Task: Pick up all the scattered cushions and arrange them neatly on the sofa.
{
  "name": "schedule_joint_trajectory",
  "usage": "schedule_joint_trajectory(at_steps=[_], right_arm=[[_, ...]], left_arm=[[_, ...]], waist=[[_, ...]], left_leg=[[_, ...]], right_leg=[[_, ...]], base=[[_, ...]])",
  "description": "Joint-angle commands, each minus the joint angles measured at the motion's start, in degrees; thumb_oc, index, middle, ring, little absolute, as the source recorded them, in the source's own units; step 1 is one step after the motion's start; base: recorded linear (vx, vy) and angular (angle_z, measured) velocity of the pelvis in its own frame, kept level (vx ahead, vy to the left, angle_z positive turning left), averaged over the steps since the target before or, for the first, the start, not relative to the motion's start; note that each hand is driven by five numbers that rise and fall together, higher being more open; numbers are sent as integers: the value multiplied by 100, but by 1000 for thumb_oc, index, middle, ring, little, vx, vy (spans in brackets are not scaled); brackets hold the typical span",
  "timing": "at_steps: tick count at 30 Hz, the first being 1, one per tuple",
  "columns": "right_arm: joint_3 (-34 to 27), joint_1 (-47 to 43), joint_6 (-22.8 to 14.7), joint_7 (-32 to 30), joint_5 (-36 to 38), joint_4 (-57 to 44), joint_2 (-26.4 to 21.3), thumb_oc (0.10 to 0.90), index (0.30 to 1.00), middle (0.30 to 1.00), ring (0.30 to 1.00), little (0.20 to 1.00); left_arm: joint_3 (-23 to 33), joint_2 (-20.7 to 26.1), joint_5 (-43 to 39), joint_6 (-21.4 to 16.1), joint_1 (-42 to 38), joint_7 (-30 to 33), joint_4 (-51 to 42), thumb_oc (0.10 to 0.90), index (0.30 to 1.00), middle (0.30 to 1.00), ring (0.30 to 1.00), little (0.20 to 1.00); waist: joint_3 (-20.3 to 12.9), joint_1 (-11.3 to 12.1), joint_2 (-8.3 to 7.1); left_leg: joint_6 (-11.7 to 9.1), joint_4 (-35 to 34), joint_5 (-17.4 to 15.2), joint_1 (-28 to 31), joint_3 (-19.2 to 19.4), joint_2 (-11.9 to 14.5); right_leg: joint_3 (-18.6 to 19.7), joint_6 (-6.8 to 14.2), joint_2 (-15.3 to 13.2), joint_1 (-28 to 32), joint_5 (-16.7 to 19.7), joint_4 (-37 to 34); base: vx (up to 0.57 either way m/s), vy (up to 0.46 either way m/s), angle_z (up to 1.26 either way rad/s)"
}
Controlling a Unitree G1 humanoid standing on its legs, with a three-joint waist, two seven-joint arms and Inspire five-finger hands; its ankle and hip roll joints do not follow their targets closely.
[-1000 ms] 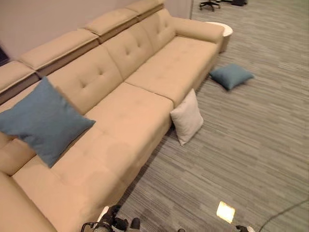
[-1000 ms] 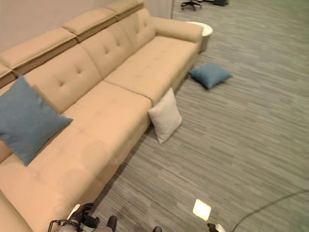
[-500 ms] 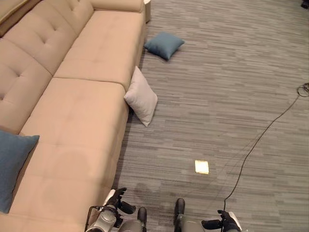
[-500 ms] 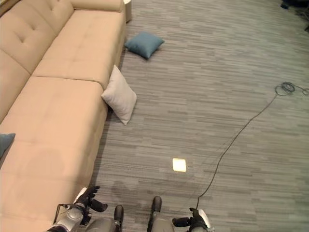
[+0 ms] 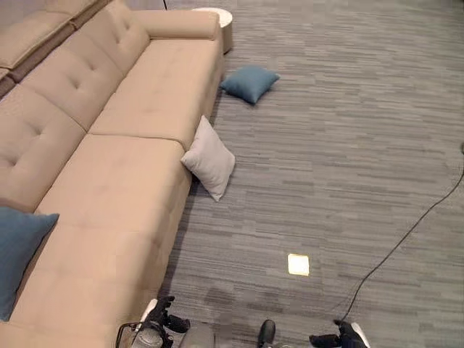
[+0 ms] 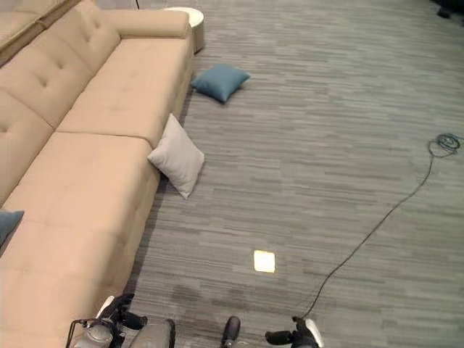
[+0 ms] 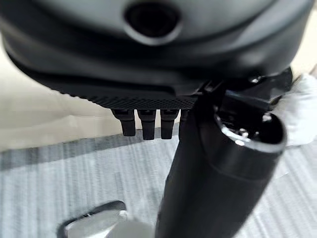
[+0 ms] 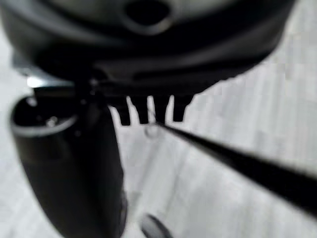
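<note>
A white cushion (image 5: 209,159) stands on the carpet, leaning against the front of the beige sofa (image 5: 123,174). A blue cushion (image 5: 250,83) lies flat on the floor near the sofa's far end. Another blue cushion (image 5: 18,250) rests on the sofa seat at the near left. My left hand (image 5: 163,319) hangs low beside the sofa's near corner, its fingers (image 7: 143,124) relaxed and holding nothing. My right hand (image 5: 341,337) hangs low over the carpet, fingers (image 8: 148,111) relaxed and empty. Both hands are far from the floor cushions.
A round white side table (image 5: 210,18) stands past the sofa's far arm. A thin black cable (image 6: 384,217) runs across the grey carpet at the right. A bright square patch (image 5: 298,264) marks the floor ahead. Open carpet lies between me and the cushions.
The camera has swung from the sofa toward the floor, then lifted slightly. The cushions have stayed in place. Both hands remain low and empty.
</note>
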Motion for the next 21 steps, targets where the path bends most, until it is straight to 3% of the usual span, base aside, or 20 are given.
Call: schedule_joint_trajectory(at_steps=[1, 3, 5, 8, 9, 11, 14, 16, 18, 21], right_arm=[[-44, 97, -86, -232, 148, -7, -439, 800, 900, 900, 900, 900], [-25, 104, -82, -239, 146, 4, -420, 800, 900, 900, 900, 900], [1, 99, -93, -253, 179, 24, -381, 800, 900, 900, 900, 900], [9, 89, -84, -250, 198, 23, -354, 800, 900, 900, 900, 900], [62, 90, -81, -217, 129, 13, -325, 800, 900, 900, 900, 900], [84, 89, -68, -211, 64, 37, -287, 800, 900, 900, 900, 900], [98, 75, -72, -139, -30, 3, -230, 800, 900, 900, 900, 900], [69, 32, -65, -96, -39, -35, -215, 800, 900, 900, 900, 900], [100, -79, -57, -64, -77, -89, -178, 800, 900, 900, 900, 900], [115, -79, -67, -36, -82, -140, -163, 800, 900, 900, 900, 900]], left_arm=[[-168, -144, 31, -97, -19, 56, -147, 800, 900, 900, 900, 900], [-180, -145, 97, -86, -21, 32, -109, 800, 900, 900, 900, 900], [-179, -117, 153, -108, 13, 4, -92, 800, 900, 900, 900, 900], [-169, -107, 146, -116, 27, -8, -79, 800, 900, 900, 900, 900], [-53, -84, 123, -102, 130, -28, -5, 800, 900, 900, 900, 900], [8, -57, 120, -91, 194, -26, 59, 800, 900, 900, 900, 900], [117, 1, 83, -76, 232, -40, 63, 800, 900, 900, 900, 900], [153, 68, 58, -70, 207, -39, 20, 800, 900, 900, 900, 900], [117, 131, 28, -67, 138, -20, -67, 800, 900, 900, 900, 900], [102, 157, 7, -72, 135, 17, -105, 800, 900, 900, 900, 900]], waist=[[53, 44, -115], [-2, 107, -109], [-61, 268, -10], [-64, 337, 3], [-158, 423, -8], [-253, 471, -98], [-365, 566, -192], [-345, 553, -206], [-251, 423, -71], [-232, 317, 44]], left_leg=[[499, -103, -741, -122, 390, -303], [538, -804, -631, -293, 585, -525], [504, -1586, -75, -541, 665, -800], [478, -1763, 46, -565, 674, -863], [579, -2059, 26, -363, 589, -894], [638, -1959, 8, -335, 415, -1012], [795, -1955, -179, -110, 402, -1020], [893, -1917, -325, 59, 370, -1023], [1058, -1941, -488, 355, 248, -962], [1107, -2074, -540, 610, 136, -914]], right_leg=[[345, 522, -177, 162, -18, -52], [315, 567, -87, 329, -53, -209], [402, 568, 197, 581, -132, -399], [489, 561, 264, 690, -175, -429], [589, 568, 351, 835, -299, -442], [621, 580, 317, 901, -402, -351], [643, 657, 184, 896, -541, 170], [602, 875, 52, 574, -387, 1017], [535, 1168, -155, -94, 147, 2321], [444, 1090, -282, -485, 218, 2643]], base=[[300, -86, 29], [329, -46, 21], [291, -2, 16], [181, 7, -28], [327, 28, -27], [395, 50, -34], [262, 73, -44], [148, 74, 2], [179, 86, 7], [183, 38, 22]])
